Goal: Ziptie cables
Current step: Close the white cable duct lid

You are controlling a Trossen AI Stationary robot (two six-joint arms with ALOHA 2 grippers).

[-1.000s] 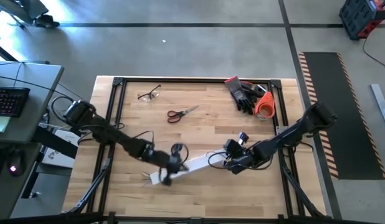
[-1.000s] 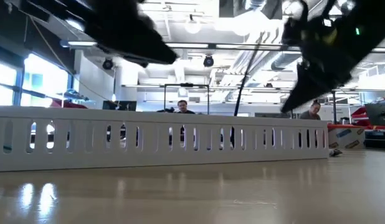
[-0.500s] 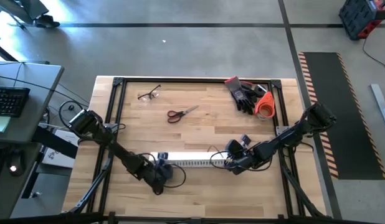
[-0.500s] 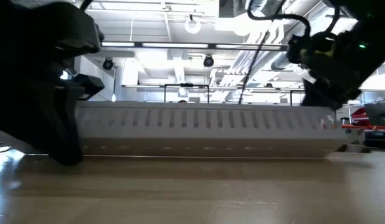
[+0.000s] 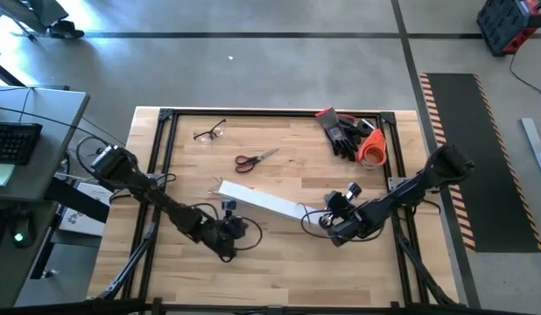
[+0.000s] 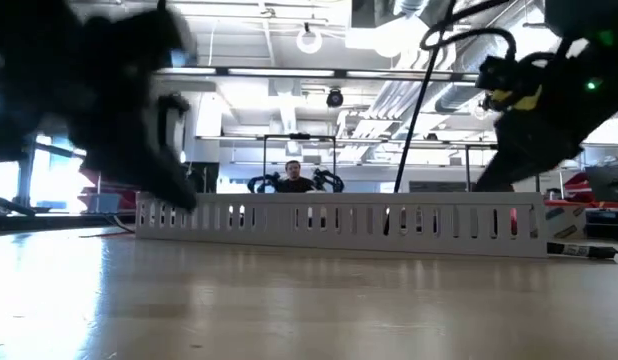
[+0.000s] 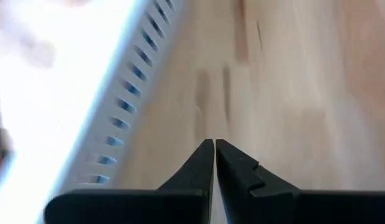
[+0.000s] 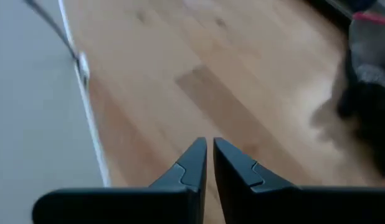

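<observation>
Looking for the cables and the ziptie on the table and making out neither with any certainty in any view, so placing them from either gripper is not possible; finding instead a white slotted duct in mid-table, lying flat with its long axis running from ten o'clock to four o'clock in the high view; hanging low near the duct's seven o'clock side with the left gripper, fingers pressed together on nothing, slotted wall just beside them in the left wrist view; hovering close off the duct's four o'clock end with the right gripper, fingers likewise clenched with only bare wood under them; noting red-handled scissors at twelve o'clock from the duct, glasses toward eleven and gloves beside an orange roll toward two; judging that the coming move is turning on locating the bundle first, and that, both arms being about equally near the duct, choosing the nearer one is waiting on that; guessing no direction until the wires are showing.
</observation>
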